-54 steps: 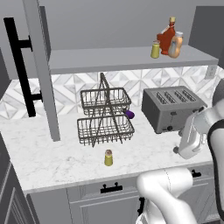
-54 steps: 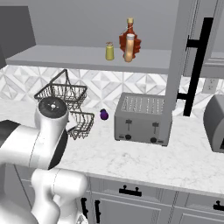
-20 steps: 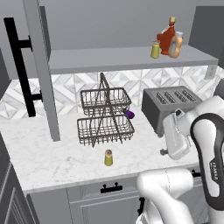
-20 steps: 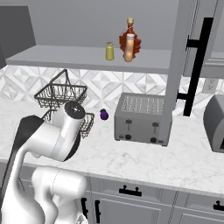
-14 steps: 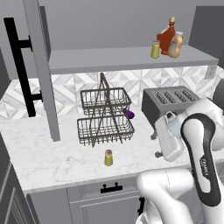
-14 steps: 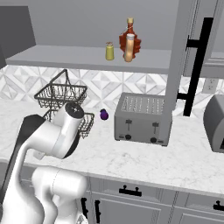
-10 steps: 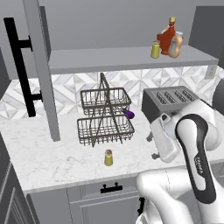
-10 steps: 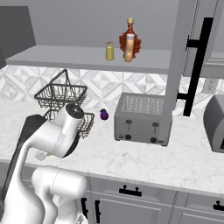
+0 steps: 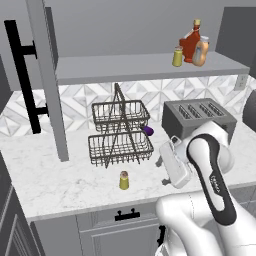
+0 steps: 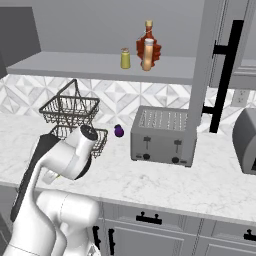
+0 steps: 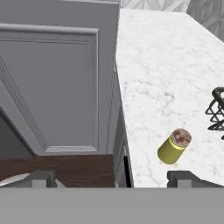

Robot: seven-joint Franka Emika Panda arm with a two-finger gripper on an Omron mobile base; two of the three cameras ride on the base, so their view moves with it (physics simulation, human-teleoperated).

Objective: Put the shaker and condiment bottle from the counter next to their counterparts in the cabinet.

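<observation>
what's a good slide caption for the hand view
Hand view: open tool looks down on the shaker standing on the marble counter near its front edge, beside a wire basket.

Arm bent sharply, elbow fwd, wrist low; gripper w/ fingers wide apart, nothing between.

White marble counter: small yellow shaker stands near front edge, alone. Wire basket rack behind it, toward wall. Small purple thing just right of rack. Grey toaster further right. Cabinet shelf above: second yellow shaker, red bottle, orange-tan bottle, close together at right end.
</observation>
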